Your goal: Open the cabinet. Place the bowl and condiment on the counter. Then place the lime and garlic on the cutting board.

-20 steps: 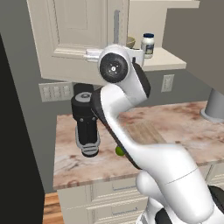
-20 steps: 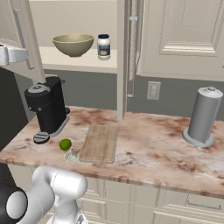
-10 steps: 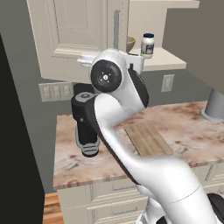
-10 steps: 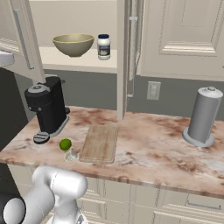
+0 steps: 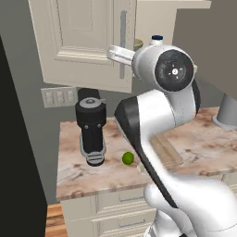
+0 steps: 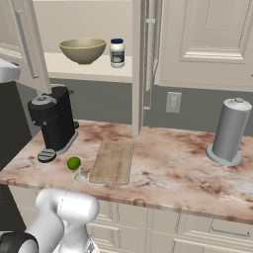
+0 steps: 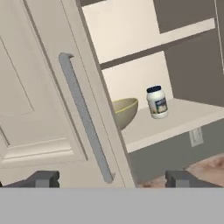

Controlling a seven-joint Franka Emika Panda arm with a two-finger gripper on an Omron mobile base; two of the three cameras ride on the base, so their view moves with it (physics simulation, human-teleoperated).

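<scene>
cabinet (image 6: 207, 44): we've got both doors open now
gripper (image 7: 111, 178): fingers spread wide, backed off the handle (image 7: 85, 118)
next: bowl (image 6: 82, 50), shelf's left end

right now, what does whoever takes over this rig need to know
Gripper: open, holding nothing, fingertips backed off the long metal bar handle of the left door, not closed on it.
Cream wall cabinet: both doors swung open.
Wide olive-yellow bowl and small white jar with dark blue lid: on the cabinet shelf, side by side, apart.
Bright green lime and pale garlic bulb: on the pinkish-brown marble counter, left of the light-brown wooden cutting board, which is bare.
Done: cabinet opened.
Left: bowl and jar to counter, lime and garlic onto board.
</scene>
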